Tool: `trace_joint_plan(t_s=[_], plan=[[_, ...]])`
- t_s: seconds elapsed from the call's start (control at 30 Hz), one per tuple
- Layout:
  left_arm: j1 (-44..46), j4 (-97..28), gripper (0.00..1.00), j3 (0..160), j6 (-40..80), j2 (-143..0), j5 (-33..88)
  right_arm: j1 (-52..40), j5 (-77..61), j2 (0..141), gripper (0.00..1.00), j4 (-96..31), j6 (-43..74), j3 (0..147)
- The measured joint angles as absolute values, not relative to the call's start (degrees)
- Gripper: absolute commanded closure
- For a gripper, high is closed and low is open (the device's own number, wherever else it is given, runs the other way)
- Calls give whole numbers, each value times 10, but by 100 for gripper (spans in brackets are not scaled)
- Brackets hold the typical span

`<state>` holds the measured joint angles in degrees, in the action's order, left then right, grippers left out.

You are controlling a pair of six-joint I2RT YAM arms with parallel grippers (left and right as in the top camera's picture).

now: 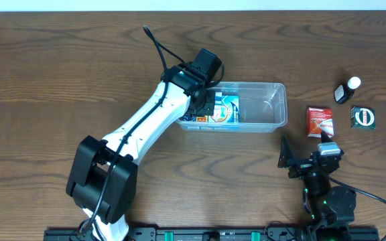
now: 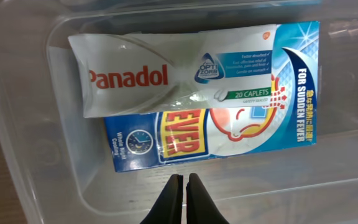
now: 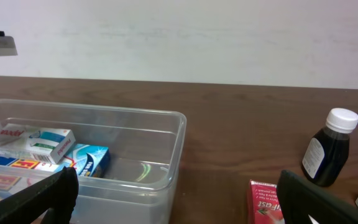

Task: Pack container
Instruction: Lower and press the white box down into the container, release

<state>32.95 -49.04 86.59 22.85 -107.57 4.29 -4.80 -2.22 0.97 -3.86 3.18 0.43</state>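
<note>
My left gripper (image 2: 185, 179), jaws pressed together and empty, hangs over the Panadol box (image 2: 166, 74) stacked on a blue fever box (image 2: 229, 134) in the left end of the clear container (image 1: 265, 108) at mid-table. I judge it should rise straight up so it does not nudge the stack. My right gripper (image 1: 305, 152), spread wide and empty, can then square up on the red box (image 1: 320, 120) beside the container.

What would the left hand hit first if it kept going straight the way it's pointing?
Most likely the blue fever box in the container; the left hand sits just off its near edge, so it might meet bare floor instead.
</note>
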Motion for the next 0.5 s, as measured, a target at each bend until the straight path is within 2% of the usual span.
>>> trace_joint_plan(t_s=[0.5], plan=[[331,-462,94,866,240,-1115,43,-48,-22,10,1,-39,32,4]])
